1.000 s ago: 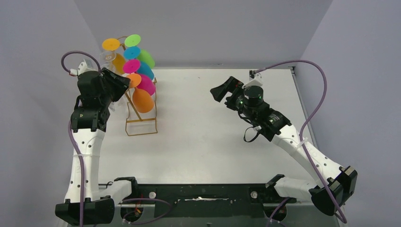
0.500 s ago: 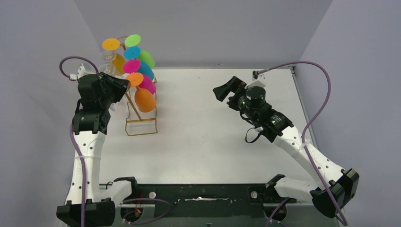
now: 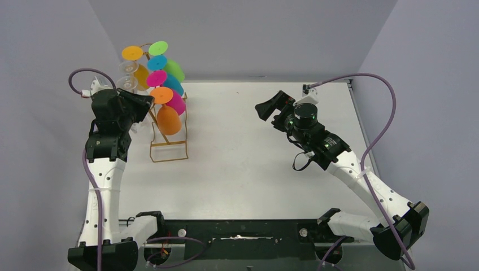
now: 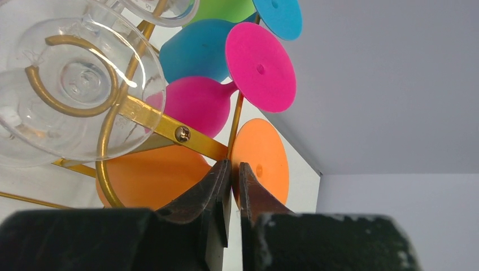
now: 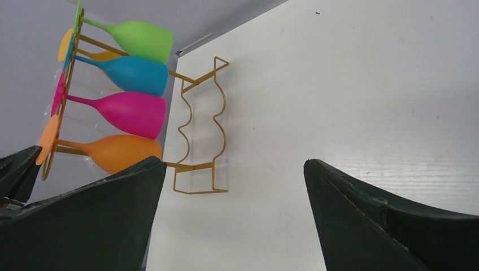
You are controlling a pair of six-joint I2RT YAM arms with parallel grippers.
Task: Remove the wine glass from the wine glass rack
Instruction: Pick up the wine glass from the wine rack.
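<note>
Hanging by its round foot from the lowest, nearest hook of the tall gold wire wine glass rack (image 3: 168, 148) at the far left of the white table (image 3: 243, 169), the opaque orange wine glass (image 3: 168, 119) is not yet freed. The left gripper (image 4: 233, 169) sits at that foot, fingers drawn almost together with only a slit between them. They pinch the edge of the foot. This placement suits sliding the glass out along the hook. The right gripper (image 3: 270, 106) hovers well to the right, fingers wide apart and holding nothing. It is probably parked away from the pink wine glass (image 5: 130, 113), blue wine glass (image 5: 135, 74) and green wine glass (image 5: 144, 40).
</note>
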